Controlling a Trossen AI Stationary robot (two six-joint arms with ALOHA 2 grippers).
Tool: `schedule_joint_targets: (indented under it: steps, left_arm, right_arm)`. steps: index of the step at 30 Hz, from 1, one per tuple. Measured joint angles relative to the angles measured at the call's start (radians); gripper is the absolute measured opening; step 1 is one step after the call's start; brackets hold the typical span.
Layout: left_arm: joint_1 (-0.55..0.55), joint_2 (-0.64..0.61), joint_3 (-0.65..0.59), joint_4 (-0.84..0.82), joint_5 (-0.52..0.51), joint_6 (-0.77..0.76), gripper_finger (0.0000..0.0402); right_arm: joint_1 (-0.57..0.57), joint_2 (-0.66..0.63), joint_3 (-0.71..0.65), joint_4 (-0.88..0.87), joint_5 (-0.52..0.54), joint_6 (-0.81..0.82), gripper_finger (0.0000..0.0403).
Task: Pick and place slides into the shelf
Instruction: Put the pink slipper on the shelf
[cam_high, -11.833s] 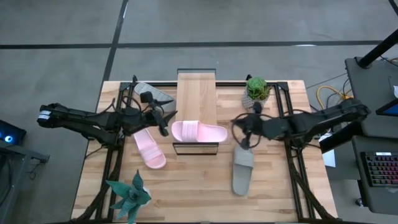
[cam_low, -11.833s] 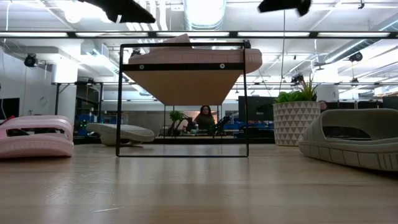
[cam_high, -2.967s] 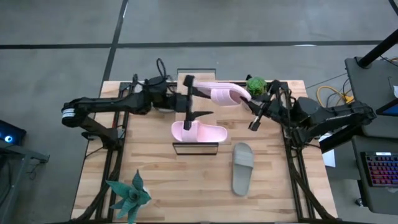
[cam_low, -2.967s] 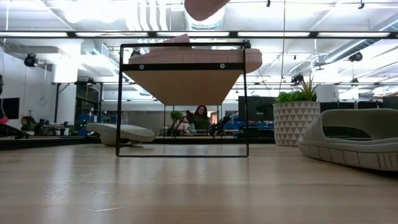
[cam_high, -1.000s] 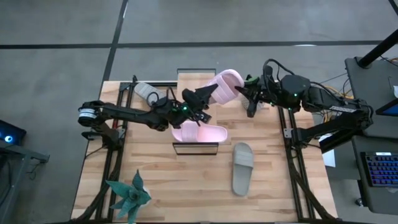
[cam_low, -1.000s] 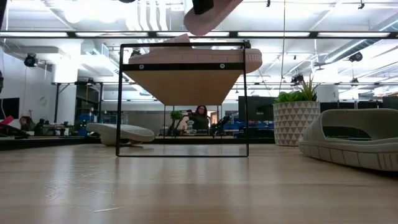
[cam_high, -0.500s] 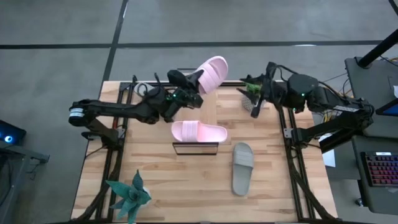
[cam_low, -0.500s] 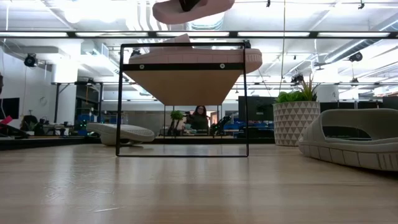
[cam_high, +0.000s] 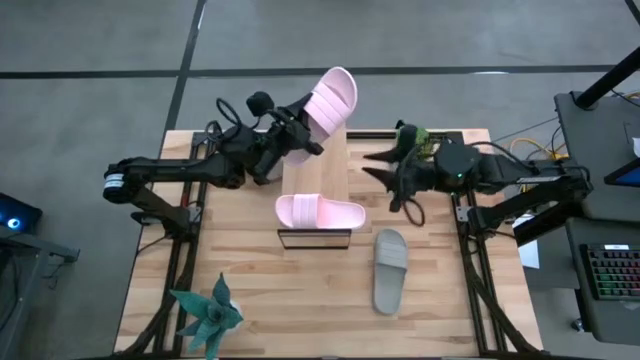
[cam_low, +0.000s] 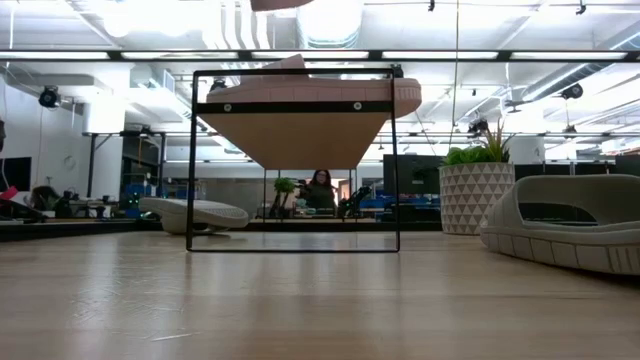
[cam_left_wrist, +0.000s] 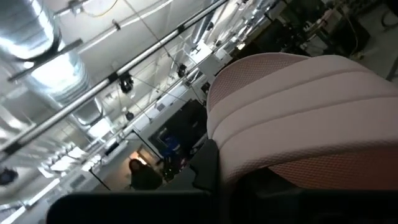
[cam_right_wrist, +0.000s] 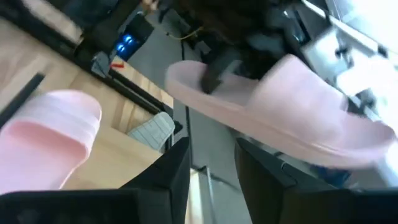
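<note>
The left end effector (cam_high: 297, 137) is clamped on a pale pink slide (cam_high: 329, 100) held high over the shelf's (cam_high: 315, 150) far end; it should level the slide and lower it onto bare plank behind the pink slide on the shelf (cam_high: 320, 212). The right end effector (cam_high: 382, 166), fingers spread and empty, hovers beside the shelf and could crowd the descent; a grey slide (cam_high: 390, 270) lies on the tabletop (cam_high: 250, 300), and the potted plant (cam_high: 412, 140) stands near.

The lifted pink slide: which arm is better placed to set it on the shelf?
Probably the left. Its gripper is shut on the pink slide, raised near the shelf. The right gripper is open and empty beside the shelf.
</note>
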Motion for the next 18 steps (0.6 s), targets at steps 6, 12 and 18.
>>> schedule_joint_targets:
  steps: [6,12,18]
  left_arm:
    - [0.003,-0.006,0.003,-0.078,-0.031,-0.111,0.0]
    - [0.003,-0.024,0.012,-0.317,0.0,-0.267,0.0]
    - [0.002,-0.052,0.01,-0.447,0.199,-0.4,0.0]
  right_arm:
    - [0.04,0.05,0.0,0.089,0.094,-0.184,0.0111]
    - [0.049,0.076,0.0,0.129,0.221,-0.405,0.0109]
    - [0.049,0.08,0.0,0.083,0.221,-0.53,0.0125]
